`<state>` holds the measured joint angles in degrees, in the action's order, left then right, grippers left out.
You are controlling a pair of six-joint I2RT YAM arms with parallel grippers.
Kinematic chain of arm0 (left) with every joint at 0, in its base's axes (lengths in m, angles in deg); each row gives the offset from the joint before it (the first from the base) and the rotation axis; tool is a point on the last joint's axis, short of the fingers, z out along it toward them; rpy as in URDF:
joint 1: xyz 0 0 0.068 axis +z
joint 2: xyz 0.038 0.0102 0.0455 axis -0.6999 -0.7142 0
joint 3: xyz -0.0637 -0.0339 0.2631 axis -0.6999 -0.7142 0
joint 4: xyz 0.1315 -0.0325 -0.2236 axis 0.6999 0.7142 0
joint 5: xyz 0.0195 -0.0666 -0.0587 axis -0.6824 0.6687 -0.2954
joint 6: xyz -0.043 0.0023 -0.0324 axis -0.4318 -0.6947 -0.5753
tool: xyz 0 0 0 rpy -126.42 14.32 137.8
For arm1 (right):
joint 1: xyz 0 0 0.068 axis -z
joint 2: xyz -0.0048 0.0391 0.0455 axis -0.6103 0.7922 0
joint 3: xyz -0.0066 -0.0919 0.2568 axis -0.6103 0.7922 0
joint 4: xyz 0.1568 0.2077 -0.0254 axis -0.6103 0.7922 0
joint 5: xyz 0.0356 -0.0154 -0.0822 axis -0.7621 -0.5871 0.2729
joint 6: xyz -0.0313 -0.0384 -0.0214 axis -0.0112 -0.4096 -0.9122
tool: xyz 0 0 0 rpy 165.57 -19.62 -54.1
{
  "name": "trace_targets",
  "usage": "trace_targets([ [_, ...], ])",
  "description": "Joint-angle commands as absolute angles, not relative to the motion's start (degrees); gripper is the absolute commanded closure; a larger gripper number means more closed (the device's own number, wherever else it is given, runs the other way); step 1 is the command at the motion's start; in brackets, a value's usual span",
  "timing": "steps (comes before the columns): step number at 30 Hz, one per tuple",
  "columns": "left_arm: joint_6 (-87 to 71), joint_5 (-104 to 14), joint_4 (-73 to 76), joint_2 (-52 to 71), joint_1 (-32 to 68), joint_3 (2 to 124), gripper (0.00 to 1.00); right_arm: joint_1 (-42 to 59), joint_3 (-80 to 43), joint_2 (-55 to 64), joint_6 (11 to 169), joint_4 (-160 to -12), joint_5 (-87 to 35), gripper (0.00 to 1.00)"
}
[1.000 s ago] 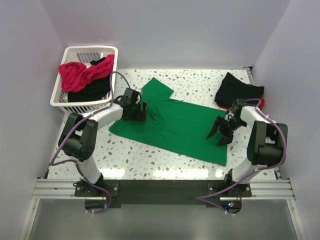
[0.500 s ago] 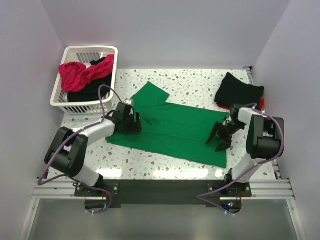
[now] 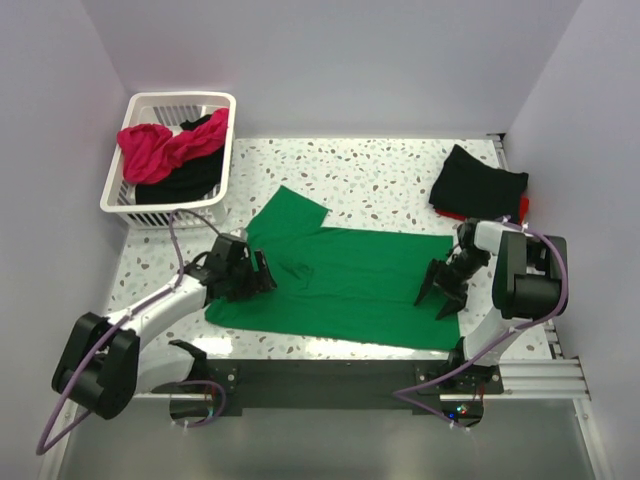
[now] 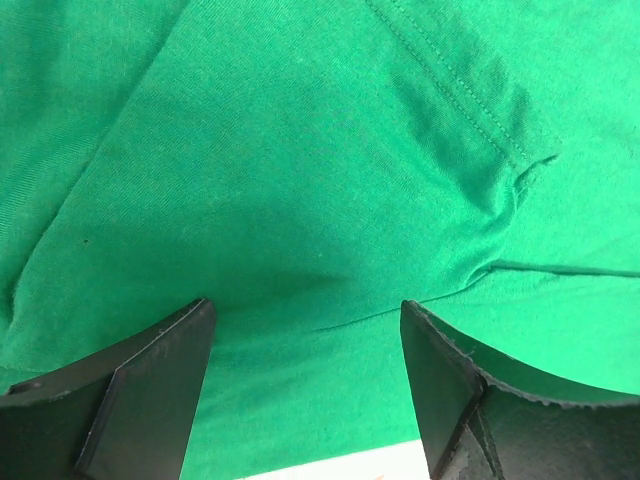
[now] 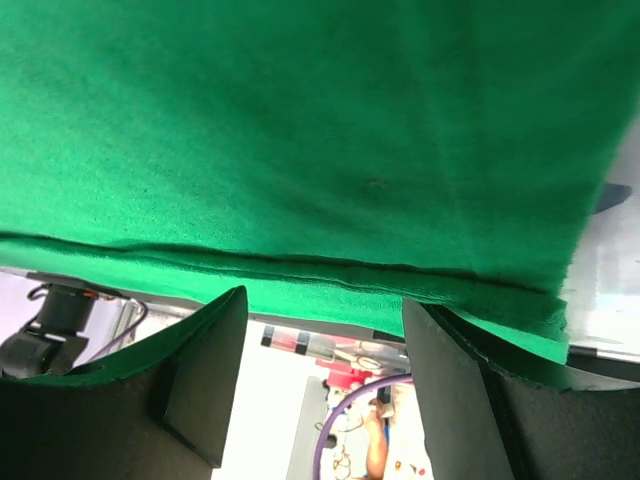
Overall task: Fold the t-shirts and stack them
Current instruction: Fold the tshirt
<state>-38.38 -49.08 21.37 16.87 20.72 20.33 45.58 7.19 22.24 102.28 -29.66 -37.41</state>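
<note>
The green t-shirt [image 3: 350, 285] is spread flat on the speckled table [image 3: 380, 165], close to its near edge. The left gripper [image 3: 258, 275] is placed at the shirt's left side and the right gripper [image 3: 437, 295] at its right hem. Both are seen with fingers held apart over the cloth.

A white tabletop speckled with grey and brown flecks [image 3: 380, 170] is enclosed on three sides by plain, pale lavender-white walls [image 3: 340, 60]. Bright, even light is cast from above, and a strip of glare is seen along the tabletop's near edge. A silver aluminium rail [image 3: 560, 375] is fixed along the near edge, and a dull grey floor [image 3: 330, 450] is seen below it.
</note>
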Motion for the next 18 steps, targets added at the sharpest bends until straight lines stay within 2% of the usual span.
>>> trace_targets([
  [1,-41.69,-48.06,31.6,19.17,20.17,17.14,0.2,45.52,7.99,20.55,101.73,-29.79,-32.49,0.33],
  [9,-42.92,-47.97,37.58,25.58,18.67,20.2,0.19,45.52,7.2,17.39,100.24,-27.95,-35.21,0.32],
  [13,-41.7,-48.67,39.25,27.35,18.67,26.25,0.19,45.52,0.62,13.71,100.32,-24.18,-34.52,0.31],
  [18,-37.66,-51.92,37.94,24.28,18.67,34.96,0.19,46.31,-11.58,11.85,101.46,-22.75,-24.07,0.29],
])
